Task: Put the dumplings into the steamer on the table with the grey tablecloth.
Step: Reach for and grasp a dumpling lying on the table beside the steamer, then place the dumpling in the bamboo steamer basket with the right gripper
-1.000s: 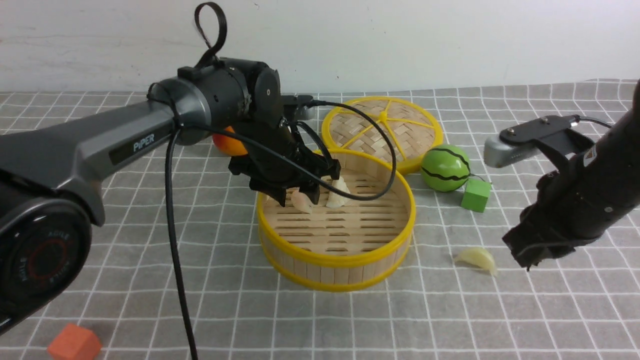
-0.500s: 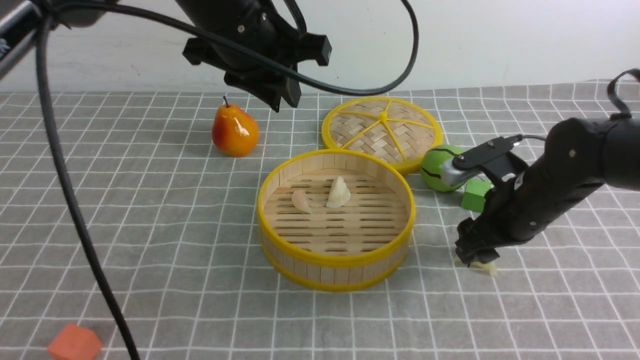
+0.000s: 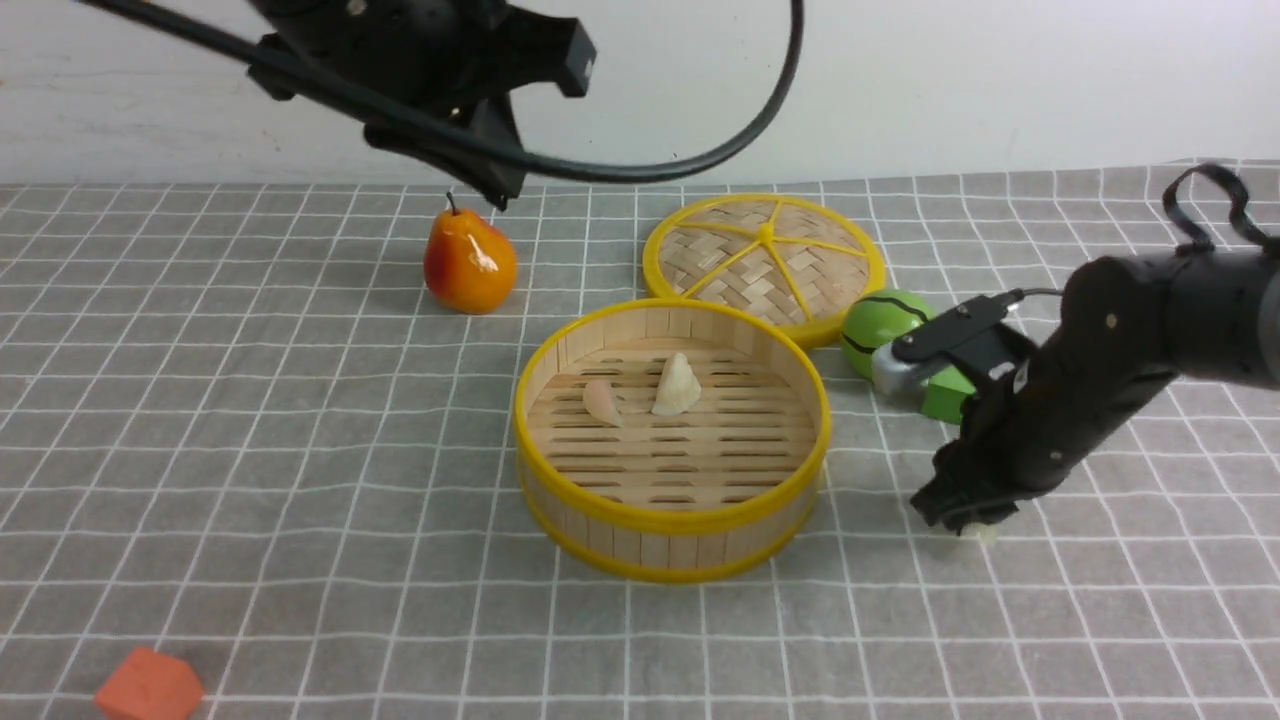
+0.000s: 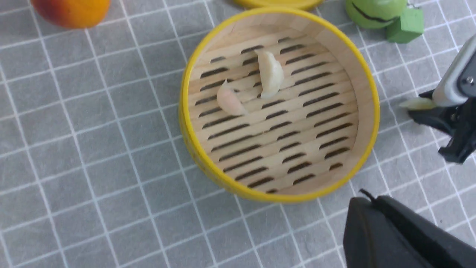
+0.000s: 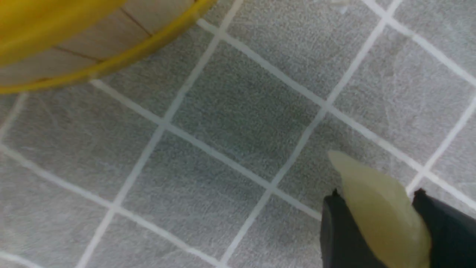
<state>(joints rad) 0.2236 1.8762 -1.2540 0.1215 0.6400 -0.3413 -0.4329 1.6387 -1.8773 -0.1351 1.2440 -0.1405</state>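
The right pincer (image 3: 965, 520) is clenched on the pale yellowish dumpling (image 5: 379, 208), which sits wedged between its two black fingers (image 5: 338, 238) with the pointed end sticking out, low over the grey tablecloth (image 3: 300, 450). Whether it touches the tabletop cannot be told. The steamer (image 3: 670, 520) stands just to that pincer's left, holding the cream-white dumpling (image 3: 677, 386) and the pinkish dumpling (image 3: 603, 402) close together near its far wall. The left pincer (image 3: 497, 190) hangs high above the tabletop, with the steamer below it and to its right. Only one finger (image 4: 390, 230) shows clearly, but the pincer is shut.
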